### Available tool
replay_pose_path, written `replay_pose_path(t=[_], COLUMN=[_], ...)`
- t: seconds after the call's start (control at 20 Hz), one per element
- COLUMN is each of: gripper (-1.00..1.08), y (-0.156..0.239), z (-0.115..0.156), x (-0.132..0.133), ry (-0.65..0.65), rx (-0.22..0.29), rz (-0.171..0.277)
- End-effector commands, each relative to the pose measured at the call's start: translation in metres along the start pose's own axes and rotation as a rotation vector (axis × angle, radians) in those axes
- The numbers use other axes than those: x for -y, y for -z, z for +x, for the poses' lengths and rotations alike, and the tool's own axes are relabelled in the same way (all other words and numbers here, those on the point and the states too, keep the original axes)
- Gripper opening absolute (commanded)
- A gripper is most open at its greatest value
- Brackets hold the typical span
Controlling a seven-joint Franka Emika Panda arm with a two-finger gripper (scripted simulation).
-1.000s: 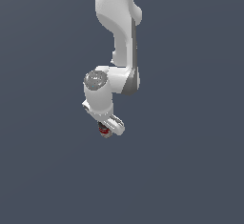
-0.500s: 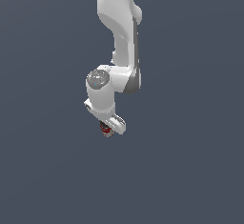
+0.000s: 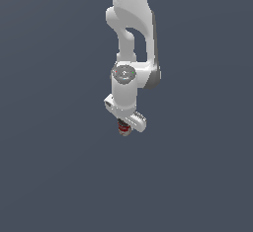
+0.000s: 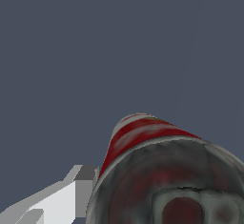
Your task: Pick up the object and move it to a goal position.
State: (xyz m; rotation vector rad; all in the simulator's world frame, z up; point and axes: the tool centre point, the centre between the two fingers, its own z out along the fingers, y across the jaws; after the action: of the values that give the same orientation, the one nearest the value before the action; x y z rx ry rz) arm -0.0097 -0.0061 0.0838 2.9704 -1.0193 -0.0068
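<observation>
With the jaws of the gripper closed on the object, the carry to the goal calls for smooth, unhurried motion and constant grip.

White Panda arm, glossy rounded links
Grey round joint cap with small red and green marks; blocky white hand with grey-shaded faces

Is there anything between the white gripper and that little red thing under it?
Nothing: the gripper looks shut on the object, shown in the exterior view.
</observation>
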Motion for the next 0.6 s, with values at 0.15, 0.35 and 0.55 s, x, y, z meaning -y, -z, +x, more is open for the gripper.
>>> replay_pose_path(t=[0.15, 0.35, 0.55], gripper=[-1.00, -1.00, -1.00], y=[0.007, 0.010, 0.012], z=[-0.045, -0.069, -0.082], x=[0.027, 0.041, 0.050], ry=[0.001, 0.001, 0.001], rx=[-0.003, -0.004, -0.004], rz=[0.003, 0.003, 0.003])
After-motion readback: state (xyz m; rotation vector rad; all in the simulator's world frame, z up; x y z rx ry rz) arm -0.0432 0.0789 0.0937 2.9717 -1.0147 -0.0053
